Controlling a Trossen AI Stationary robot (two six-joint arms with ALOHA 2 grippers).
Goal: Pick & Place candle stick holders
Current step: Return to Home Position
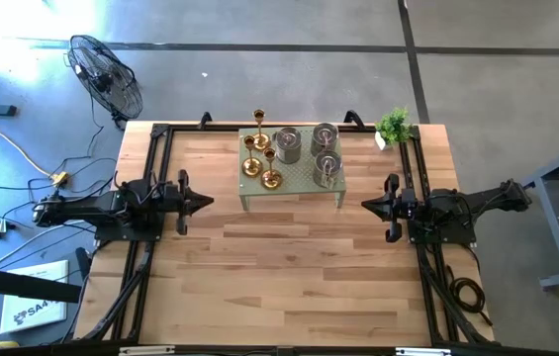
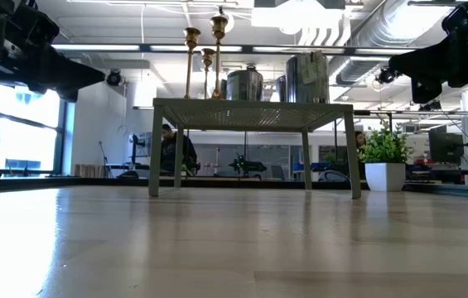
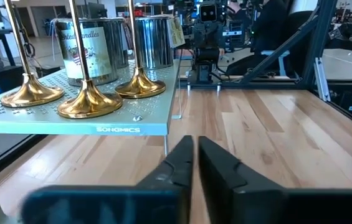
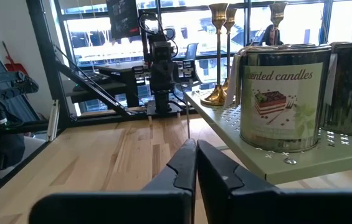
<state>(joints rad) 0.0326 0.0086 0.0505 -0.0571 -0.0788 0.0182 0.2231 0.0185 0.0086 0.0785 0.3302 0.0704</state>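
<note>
- Left hand (image 1: 198, 202) is held at 9 o'clock over the tabletop (image 1: 289, 287), empty, with its fingers pressed together; only a thin slit is seen between them in the left wrist view.
- At 3 o'clock the right hand (image 1: 368, 206) is held facing it, also empty and with its fingers closed.
- All six holders are found on the shelf (image 1: 292, 195) at 12 o'clock, well apart from both hands. None is seen on the bare wood.
- The gold holders (image 1: 271, 178) are grouped on the shelf's 9 o'clock half and the silver holders (image 1: 327, 168) on its 3 o'clock half.
- The gold ones are judged stiff, light and top-heavy, with a polished surface that would slip. The thin stem just above the flared base is judged the best place to take hold.
- Their long axis is upright, with the round base down and the cup pointing up.
- The silver ones are squat cylinders, judged heavier and steadier, hard-walled and possibly breakable. A wide grip across the body at mid-height would be called for.
- Their axis is also upright, with the flat bottom on the shelf.
- A plant (image 1: 394, 125) is set at 1 o'clock, just beside the shelf's corner.
- Placing is judged done.
</note>
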